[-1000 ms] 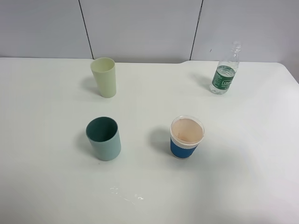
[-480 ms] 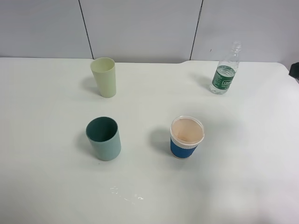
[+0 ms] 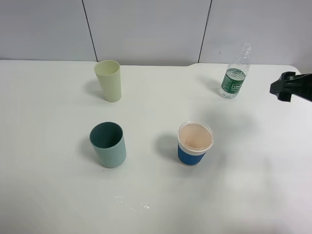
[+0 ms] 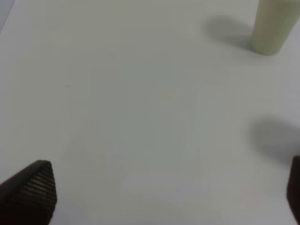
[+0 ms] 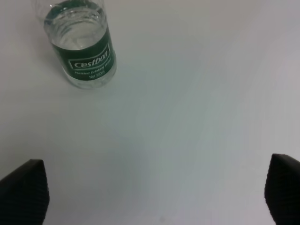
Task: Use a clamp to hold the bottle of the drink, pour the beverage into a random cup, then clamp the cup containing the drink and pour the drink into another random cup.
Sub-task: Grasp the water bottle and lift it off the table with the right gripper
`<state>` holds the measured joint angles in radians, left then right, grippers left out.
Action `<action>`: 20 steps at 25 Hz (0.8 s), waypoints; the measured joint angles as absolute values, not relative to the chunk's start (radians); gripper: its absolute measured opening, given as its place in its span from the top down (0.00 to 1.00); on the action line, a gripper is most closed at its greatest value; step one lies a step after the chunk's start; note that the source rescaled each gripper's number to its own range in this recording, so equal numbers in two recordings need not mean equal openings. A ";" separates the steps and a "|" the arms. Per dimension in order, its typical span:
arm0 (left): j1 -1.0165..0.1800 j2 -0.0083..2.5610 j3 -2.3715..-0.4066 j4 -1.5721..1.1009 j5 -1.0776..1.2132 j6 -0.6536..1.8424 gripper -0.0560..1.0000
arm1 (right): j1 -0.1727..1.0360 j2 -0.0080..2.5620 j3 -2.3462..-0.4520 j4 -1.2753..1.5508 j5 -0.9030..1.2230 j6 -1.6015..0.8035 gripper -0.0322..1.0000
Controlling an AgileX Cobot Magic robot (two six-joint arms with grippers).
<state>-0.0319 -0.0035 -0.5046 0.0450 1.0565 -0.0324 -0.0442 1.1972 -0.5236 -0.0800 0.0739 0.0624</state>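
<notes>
- Opening step: the right gripper, jaws spread wide and empty, hangs near the bottle, which stands upright at the back right of the table.
- Next call: straddle the labelled body, close, lift.
- The left gripper is wide too, holding nothing.

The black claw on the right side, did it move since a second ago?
Yes. The right gripper has slid into view from the right, leftward toward the bottle, which stayed put.
</notes>
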 joint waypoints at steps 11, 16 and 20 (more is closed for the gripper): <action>-0.032 -0.003 -0.505 0.045 1.057 -0.032 0.00 | -0.044 1.482 -0.524 -0.090 -0.243 0.062 0.08; -0.032 -0.003 -0.505 0.045 1.057 -0.032 0.00 | -0.044 1.606 -0.525 -0.118 -0.409 0.059 0.08; -0.032 -0.003 -0.505 0.045 1.057 -0.032 0.00 | -0.044 1.698 -0.527 -0.125 -0.532 0.034 0.08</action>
